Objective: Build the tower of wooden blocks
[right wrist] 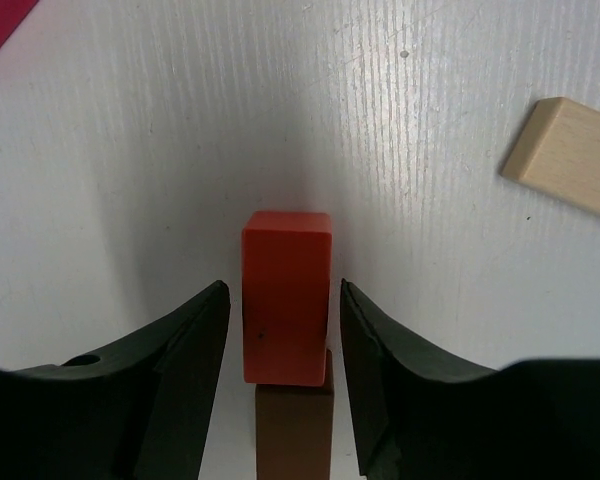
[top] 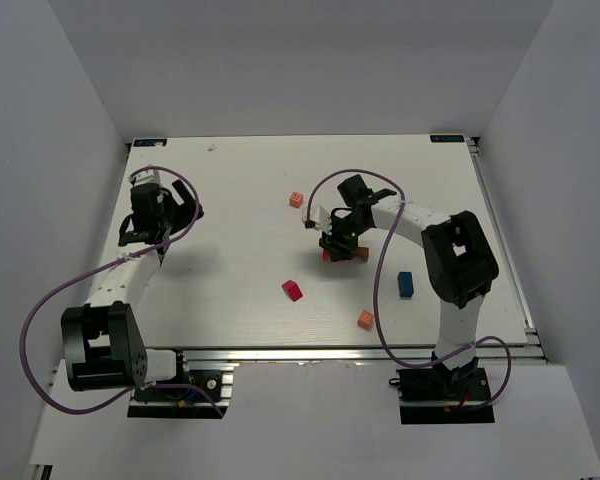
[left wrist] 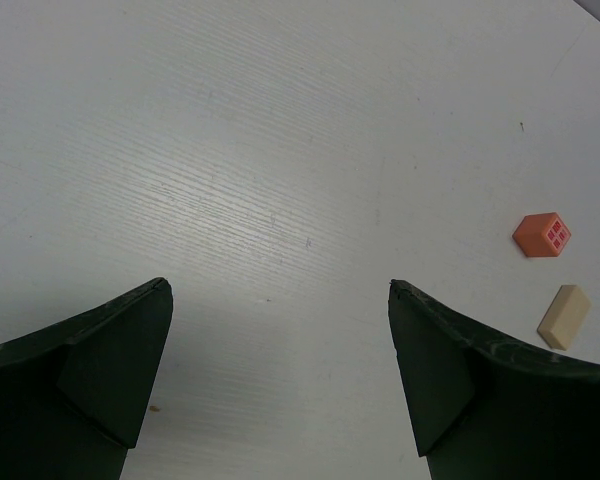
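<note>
The right gripper (right wrist: 283, 300) is released, its jaws just clear of the orange-red block (right wrist: 286, 255), probably to leave it resting beside the brown block (right wrist: 294, 430). This pair of blocks lies right of the table's (top: 230, 180) middle. The left gripper (left wrist: 280, 290) gapes empty near the left edge.

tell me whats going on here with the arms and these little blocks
The right arm's tool straddles an orange-red block that lies end to end with a brown block. Its jaws stand slightly clear of the block's sides. The left tool hangs wide open over the table, holding nothing. A magenta-red block, a blue block and a tan block lie loose on the table.
</note>
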